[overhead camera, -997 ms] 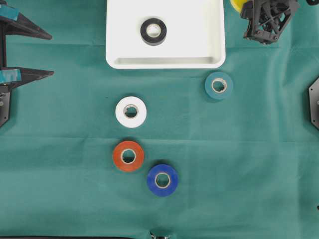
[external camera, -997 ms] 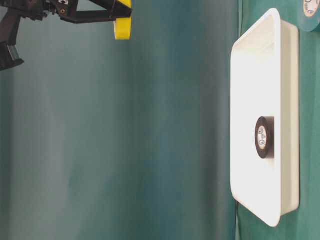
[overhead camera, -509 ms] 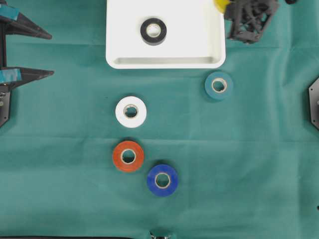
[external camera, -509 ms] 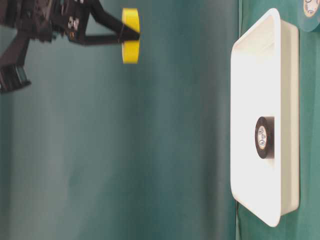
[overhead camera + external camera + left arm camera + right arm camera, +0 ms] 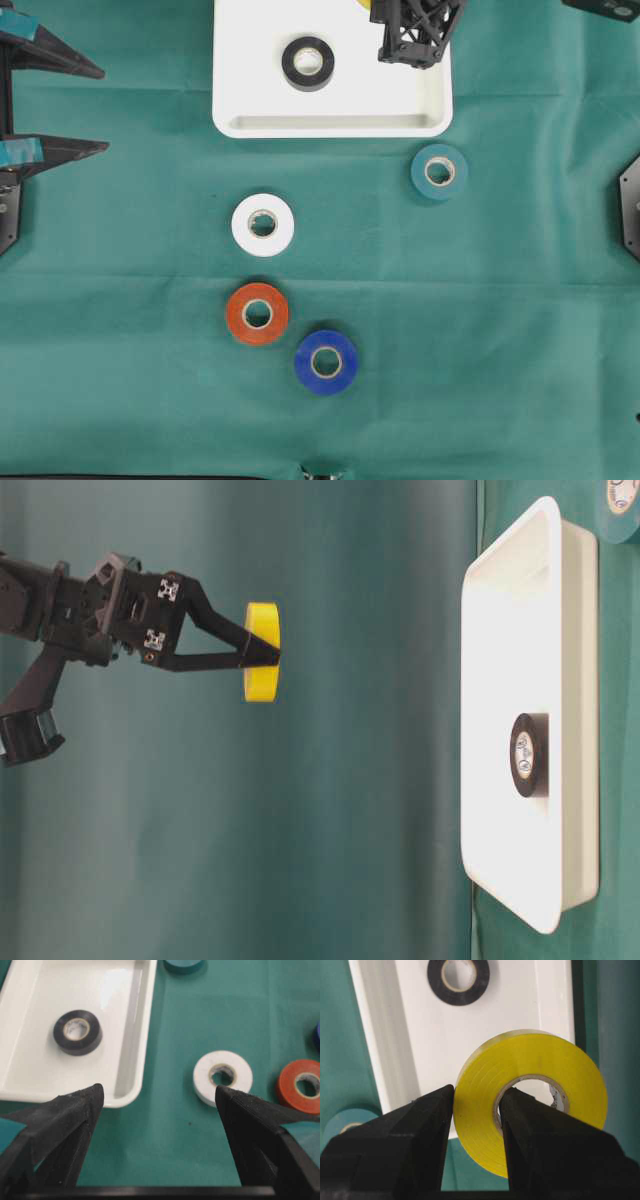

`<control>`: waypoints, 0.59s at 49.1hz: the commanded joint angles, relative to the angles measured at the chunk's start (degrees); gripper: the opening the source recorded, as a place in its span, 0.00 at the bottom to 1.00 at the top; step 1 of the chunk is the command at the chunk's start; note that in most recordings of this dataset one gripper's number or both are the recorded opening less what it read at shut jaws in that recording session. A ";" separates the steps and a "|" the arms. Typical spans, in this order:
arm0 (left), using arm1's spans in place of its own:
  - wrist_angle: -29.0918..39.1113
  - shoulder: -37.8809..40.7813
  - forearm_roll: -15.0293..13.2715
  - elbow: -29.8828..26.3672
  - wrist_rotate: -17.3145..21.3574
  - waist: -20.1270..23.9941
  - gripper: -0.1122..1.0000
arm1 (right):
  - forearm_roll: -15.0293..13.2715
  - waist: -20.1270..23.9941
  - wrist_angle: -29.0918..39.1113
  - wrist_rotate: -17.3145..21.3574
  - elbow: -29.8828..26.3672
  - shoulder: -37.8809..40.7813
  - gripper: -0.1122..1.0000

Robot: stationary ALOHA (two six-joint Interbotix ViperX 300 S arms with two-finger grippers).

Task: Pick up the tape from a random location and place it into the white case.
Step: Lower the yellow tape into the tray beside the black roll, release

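A yellow tape (image 5: 480, 1115) hangs in the air, pinched through its hole by my right gripper (image 5: 477, 1091), which is shut on it. In the table-level view the yellow tape (image 5: 262, 652) is held well above the white case (image 5: 545, 520). From overhead the right gripper (image 5: 385, 8) is over the back right part of the white case (image 5: 330, 125). A black tape (image 5: 308, 63) lies flat inside the case. At the table's left edge my left gripper (image 5: 104, 110) stands open and holds nothing; its wrist view shows bare cloth between the fingers.
Loose rolls lie on the green cloth: white tape (image 5: 263, 224), orange tape (image 5: 257, 313), blue tape (image 5: 326, 361) and teal tape (image 5: 439, 171), the teal one just off the case's front right corner.
My right gripper has carried the yellow tape leftward, from beyond the case's right rim to over its inside. The left gripper and the loose rolls have not moved.
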 commanded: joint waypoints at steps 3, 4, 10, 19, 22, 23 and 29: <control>-0.44 0.26 0.00 -0.79 -0.09 0.18 0.98 | 0.09 -0.18 -0.26 -0.09 -1.58 -0.97 0.39; -0.44 0.26 0.00 -0.79 -0.09 0.18 0.98 | 0.09 -0.18 -0.26 -0.09 -1.58 -0.97 0.39; -0.35 0.35 0.00 -0.70 -0.09 0.18 0.98 | 0.09 -0.18 -0.53 -0.09 -1.32 -0.53 0.39; -0.44 0.26 0.00 -0.70 -0.18 0.18 0.98 | 0.09 -0.18 -2.99 -0.09 0.35 1.14 0.39; -0.35 0.35 0.00 -0.70 -0.18 0.18 0.98 | 0.09 -0.26 -4.48 -0.09 1.05 1.85 0.39; -0.44 0.26 0.00 -0.70 -0.18 0.18 0.98 | 0.09 -0.35 -5.01 -0.09 1.32 2.02 0.39; -0.44 0.35 0.00 -0.70 -0.18 0.18 0.98 | 0.09 -1.14 -8.79 0.09 3.87 3.60 0.39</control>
